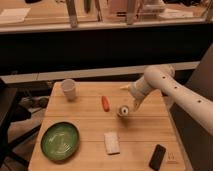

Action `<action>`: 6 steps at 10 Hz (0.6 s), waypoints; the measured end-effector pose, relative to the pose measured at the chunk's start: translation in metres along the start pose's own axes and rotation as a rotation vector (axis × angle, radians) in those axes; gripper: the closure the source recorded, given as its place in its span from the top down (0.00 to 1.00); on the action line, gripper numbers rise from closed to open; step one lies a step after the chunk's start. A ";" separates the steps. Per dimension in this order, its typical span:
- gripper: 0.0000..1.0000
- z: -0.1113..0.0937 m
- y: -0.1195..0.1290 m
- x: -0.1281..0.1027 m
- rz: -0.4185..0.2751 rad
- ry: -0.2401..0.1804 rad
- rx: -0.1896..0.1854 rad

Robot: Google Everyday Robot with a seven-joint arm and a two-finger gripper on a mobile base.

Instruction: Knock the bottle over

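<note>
The bottle (pixel 123 110) is a small pale, mottled thing near the middle of the wooden table (pixel 90 120). It leans over with its pale cap end towards the camera. My gripper (pixel 130 105) is at the end of the white arm (pixel 165 85) that comes in from the right. It is open, with a gap between its fingers and the bottle.
A white paper cup (pixel 68 89) stands at the back left. A small red-orange object (pixel 105 103) lies just left of the bottle. A green plate (pixel 60 141) is at the front left, a flat white block (pixel 112 142) at the front middle, and a black phone (pixel 157 156) at the front right.
</note>
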 end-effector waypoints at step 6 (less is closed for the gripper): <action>0.21 -0.001 0.014 -0.008 -0.013 -0.015 -0.022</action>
